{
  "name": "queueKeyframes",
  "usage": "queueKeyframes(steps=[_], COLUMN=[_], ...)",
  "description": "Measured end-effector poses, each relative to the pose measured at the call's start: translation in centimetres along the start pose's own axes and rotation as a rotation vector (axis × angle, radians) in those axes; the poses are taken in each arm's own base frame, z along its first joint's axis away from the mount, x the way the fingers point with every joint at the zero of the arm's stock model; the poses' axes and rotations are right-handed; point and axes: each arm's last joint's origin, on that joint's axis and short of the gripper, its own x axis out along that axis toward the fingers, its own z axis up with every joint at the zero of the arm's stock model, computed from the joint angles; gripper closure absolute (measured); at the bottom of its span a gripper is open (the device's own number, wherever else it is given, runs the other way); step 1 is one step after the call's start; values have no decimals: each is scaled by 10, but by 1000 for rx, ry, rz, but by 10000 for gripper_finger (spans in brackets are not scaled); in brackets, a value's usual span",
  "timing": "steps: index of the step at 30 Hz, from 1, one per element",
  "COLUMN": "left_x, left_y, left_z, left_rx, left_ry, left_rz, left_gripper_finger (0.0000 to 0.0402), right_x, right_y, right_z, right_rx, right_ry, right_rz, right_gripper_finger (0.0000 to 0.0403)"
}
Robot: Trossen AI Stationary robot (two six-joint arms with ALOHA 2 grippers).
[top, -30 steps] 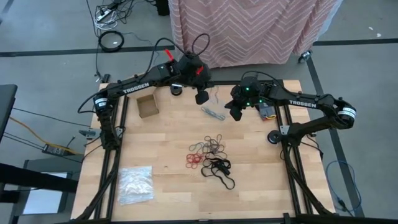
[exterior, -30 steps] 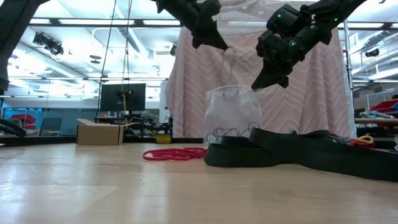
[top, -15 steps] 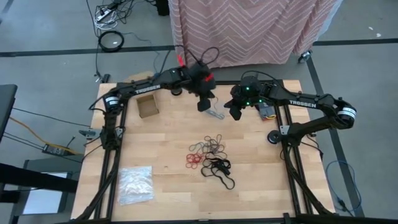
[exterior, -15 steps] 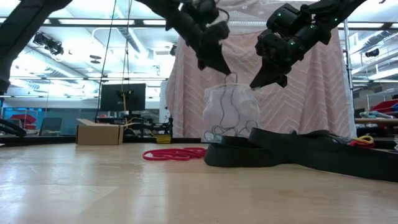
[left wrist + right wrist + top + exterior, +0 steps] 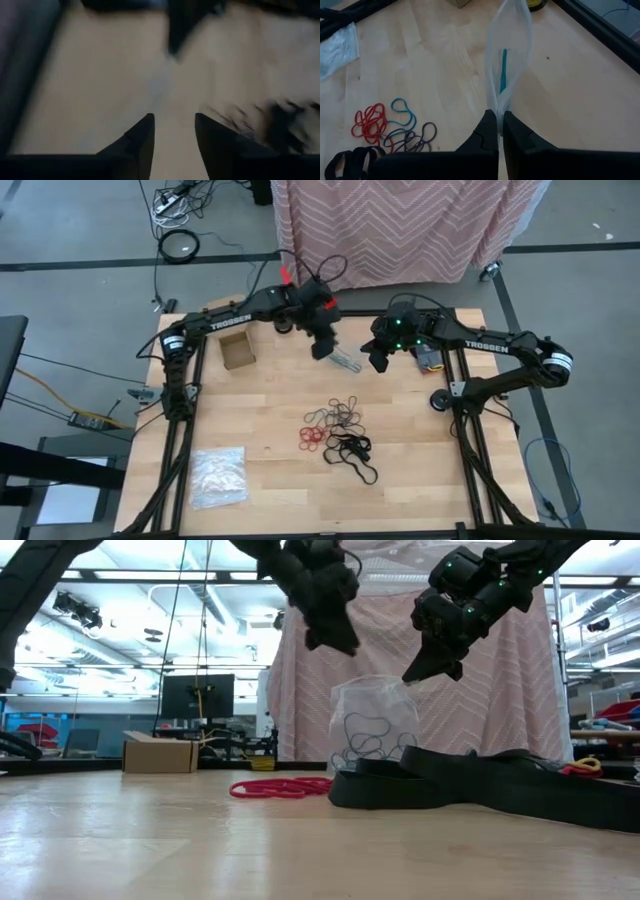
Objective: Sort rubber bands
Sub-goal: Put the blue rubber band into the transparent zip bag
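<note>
**Rubber bands on the boards, one bag held up at the back**

Rubber bands (image 5: 338, 428) sit in a loose heap near the middle of the wooden table (image 5: 270, 470), red loops on one flank, big black ones on the side nearest the front edge, thin dark and teal ones at the far side. Over at the back, the right gripper (image 5: 497, 131) has its fingers pinched tight on the edge of a clear plastic bag (image 5: 509, 60), and the bag hangs open from that grip with a teal band (image 5: 504, 76) showing through its wall. From table height the same bag (image 5: 373, 727) stands behind the black heap, with dark loops visible inside it. The left gripper (image 5: 322, 346) hovers just beside the bag's upper edge, above the table, and its two fingers (image 5: 141, 140) stand apart with bare wood between them: nothing in them. A small cardboard box (image 5: 238, 350) stands near the left arm at the back, and a second clear bag (image 5: 218, 476) lies flat at the front left corner, well apart from the heap.
</note>
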Motion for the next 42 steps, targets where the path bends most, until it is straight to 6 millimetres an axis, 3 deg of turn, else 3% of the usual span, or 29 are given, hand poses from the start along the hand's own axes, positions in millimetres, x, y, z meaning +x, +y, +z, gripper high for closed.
queueKeyframes(steps=[2, 6, 14, 22, 32, 36, 42], left_x=[4, 36, 83, 112, 141, 147, 146], left_y=[-17, -49, -91, -95, -93, -91, -83], left_z=[-15, -55, -109, -146, -157, -159, -161], left_rx=[13, 80, 155, 128, 69, -14, -159], left_ry=[94, 182, 70, 78, 82, 95, 120], left_rz=[-34, -52, 28, 22, -95, -44, 6], left_gripper_finger=[258, 278, 299, 298, 298, 302, 388], right_x=[0, -1, -1, -1, -1, -1, -1], right_y=[-1, -3, -3, -3, -3, -3, -3], right_z=[0, 1, 1, 1, 1, 1, 1], right_rx=[-9, -9, -10, -12, -12, -8, -1], right_ry=[-2, -6, -7, -9, -14, -9, -11], right_rz=[-8, -14, -14, -14, -18, -24, -26], right_gripper_finger=[403, 403, 403, 402, 402, 401, 401])
